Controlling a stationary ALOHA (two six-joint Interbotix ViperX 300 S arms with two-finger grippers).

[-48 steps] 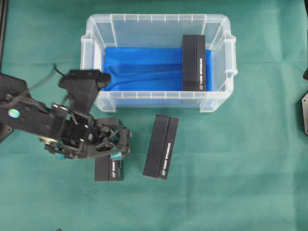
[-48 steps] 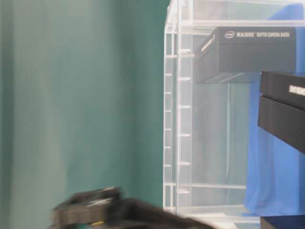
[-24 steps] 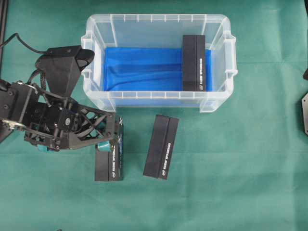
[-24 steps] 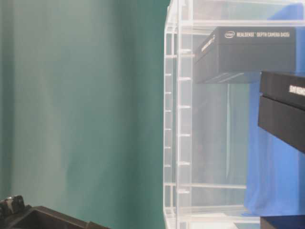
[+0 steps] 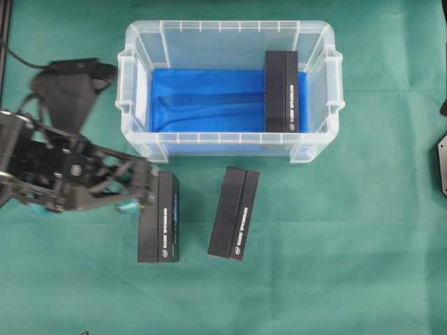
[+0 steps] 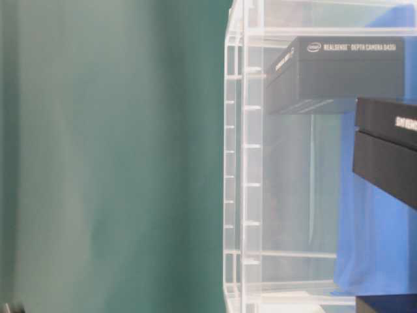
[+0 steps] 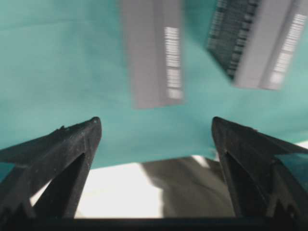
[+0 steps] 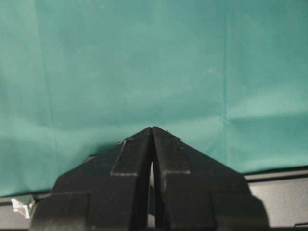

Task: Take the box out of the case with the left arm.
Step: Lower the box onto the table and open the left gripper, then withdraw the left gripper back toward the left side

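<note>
Box point(image 5: 281, 91) stands inside the case point(image 5: 228, 150) at its three-o'clock end, long axis running twelve to six. Left gripper point(image 5: 140, 192), jaws apart and empty, hovers outside the case; the box lies toward two o'clock.

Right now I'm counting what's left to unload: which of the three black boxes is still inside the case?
The box standing against the case's right end; the other two boxes lie outside on the green cloth.
</note>
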